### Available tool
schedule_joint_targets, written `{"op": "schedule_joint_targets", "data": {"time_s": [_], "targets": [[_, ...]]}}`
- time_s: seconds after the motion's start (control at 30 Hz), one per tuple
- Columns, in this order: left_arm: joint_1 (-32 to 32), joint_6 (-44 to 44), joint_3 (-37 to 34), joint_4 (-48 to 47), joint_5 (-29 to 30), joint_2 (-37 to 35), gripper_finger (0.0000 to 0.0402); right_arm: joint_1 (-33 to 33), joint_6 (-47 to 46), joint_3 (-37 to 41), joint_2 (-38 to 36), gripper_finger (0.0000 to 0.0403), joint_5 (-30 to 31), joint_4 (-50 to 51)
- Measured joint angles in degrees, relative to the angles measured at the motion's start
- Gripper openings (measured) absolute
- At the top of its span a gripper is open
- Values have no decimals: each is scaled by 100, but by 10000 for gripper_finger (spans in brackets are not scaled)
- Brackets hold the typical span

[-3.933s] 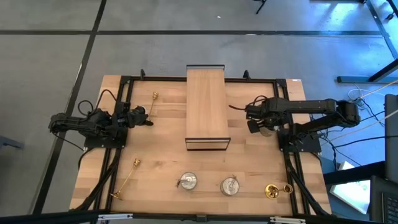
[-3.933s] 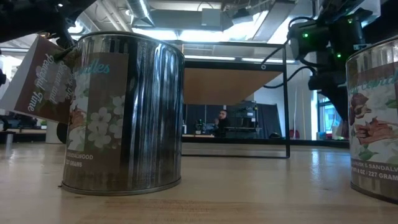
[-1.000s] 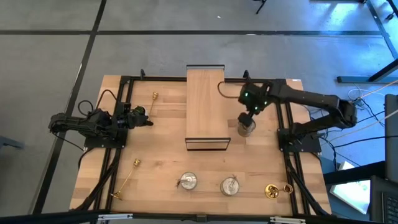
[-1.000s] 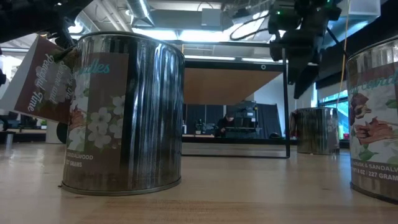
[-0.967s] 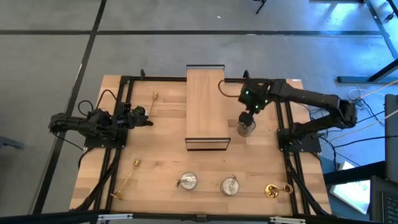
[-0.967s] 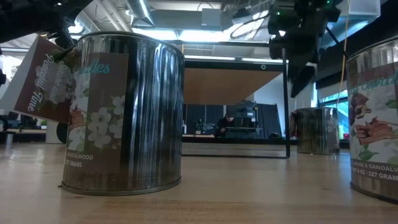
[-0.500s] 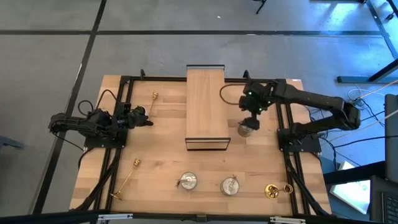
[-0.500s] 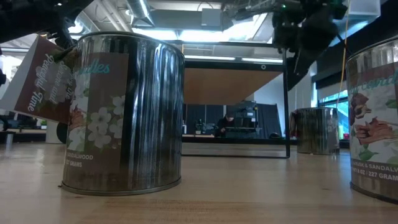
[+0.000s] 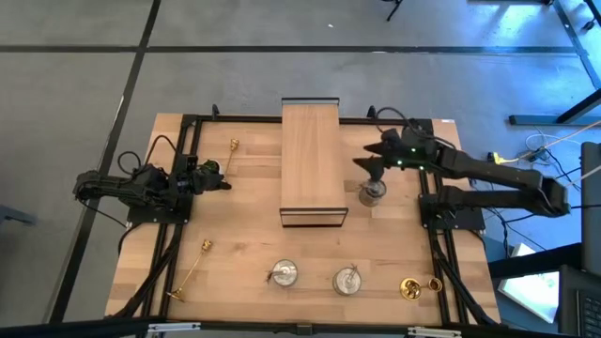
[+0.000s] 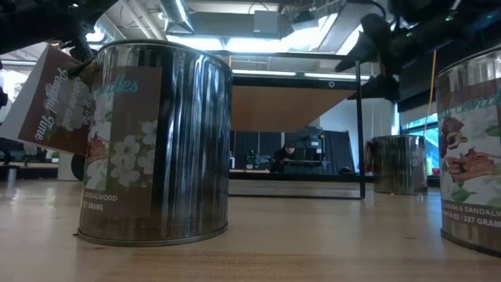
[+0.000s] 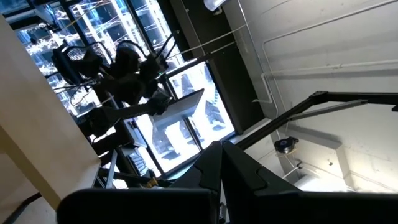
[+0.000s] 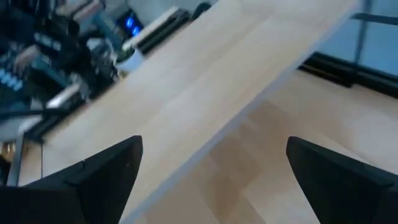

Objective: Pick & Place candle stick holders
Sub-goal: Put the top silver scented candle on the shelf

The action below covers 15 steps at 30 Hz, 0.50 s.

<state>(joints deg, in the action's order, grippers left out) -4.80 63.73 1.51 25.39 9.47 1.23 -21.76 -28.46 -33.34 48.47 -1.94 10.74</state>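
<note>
A squat silver candle stick holder (image 9: 373,193) stands on its base on the table, right beside the wooden shelf (image 9: 310,160); the low view shows it far back (image 10: 395,164). My right gripper (image 9: 368,166) hovers open just above and beyond it, touching nothing, its fingers (image 12: 93,180) wide apart. Two more silver holders (image 9: 283,274) (image 9: 348,280) stand near the front edge. A gold one (image 9: 413,288) lies at the front right, and slim gold candlesticks lie at the left (image 9: 231,150) (image 9: 192,268). My left gripper (image 9: 222,184) waits shut at the left.
The raised wooden shelf on a black wire frame fills the table's middle. Black frame rails (image 9: 188,188) run along the left and right sides. In the low view two silver holders (image 10: 153,141) (image 10: 473,157) loom close to the camera.
My right gripper, open throughout, has risen and moved slightly inward, to just above and beyond the silver holder. It has tipped from pointing steeply down to a shallower slant. The holder stays standing beside the shelf.
</note>
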Motion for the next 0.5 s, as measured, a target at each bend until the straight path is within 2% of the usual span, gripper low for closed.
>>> {"op": "schedule_joint_targets", "data": {"time_s": [0.2,0.3,0.37,0.5], "targets": [[0,-40,0,0,0,0,2,128,-744,2,-328,400,-645,305],[2,-13,1,2,-15,0,2,483,-1124,2,-370,400,-592,791],[0,-3,1,2,-15,0,2,859,-1383,2,-367,400,32,1271],[0,7,1,2,-17,0,2,1684,-2654,2,-365,400,1996,2244]]}}
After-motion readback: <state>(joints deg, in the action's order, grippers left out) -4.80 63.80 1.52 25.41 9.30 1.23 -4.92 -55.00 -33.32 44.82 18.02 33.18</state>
